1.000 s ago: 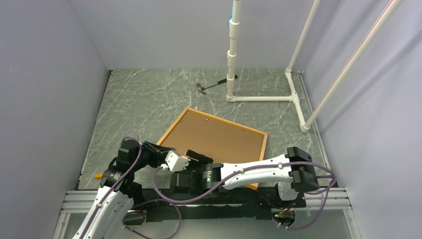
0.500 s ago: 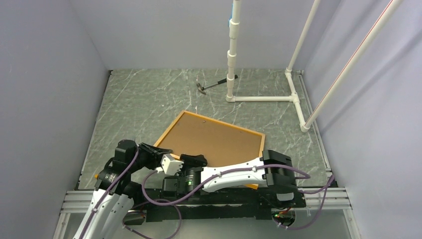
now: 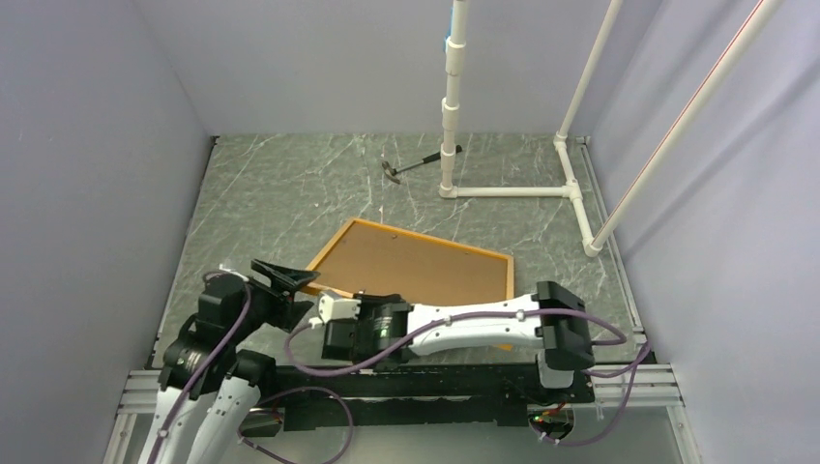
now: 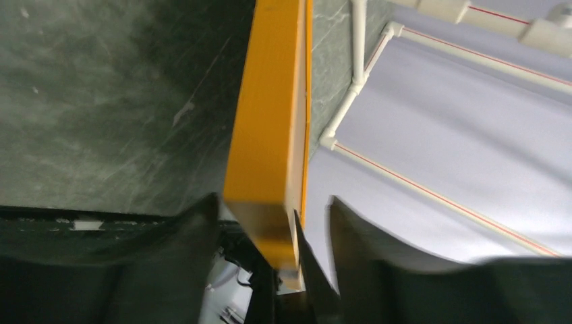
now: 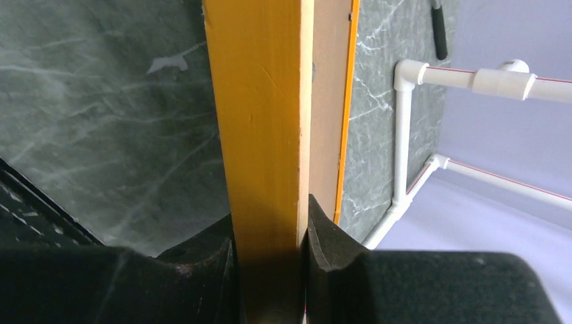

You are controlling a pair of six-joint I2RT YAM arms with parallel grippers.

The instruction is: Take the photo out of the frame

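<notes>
Both pads of my right gripper [image 5: 270, 229] clench the near edge of the orange frame [image 5: 260, 101]. My left gripper [image 4: 270, 202] stands spread around the frame's corner, not gripping. The photo [image 5: 327, 101], brown back showing, sits inside the frame just ahead.

I see the frame [image 3: 435, 239], photo [image 3: 416, 271] brown back up, near the tabletop's near edge. Left gripper [image 3: 298, 280], fingers spread, and right gripper [image 3: 338, 300] meet at its near-left corner. Hammer [image 3: 406, 166] by far edge.
</notes>
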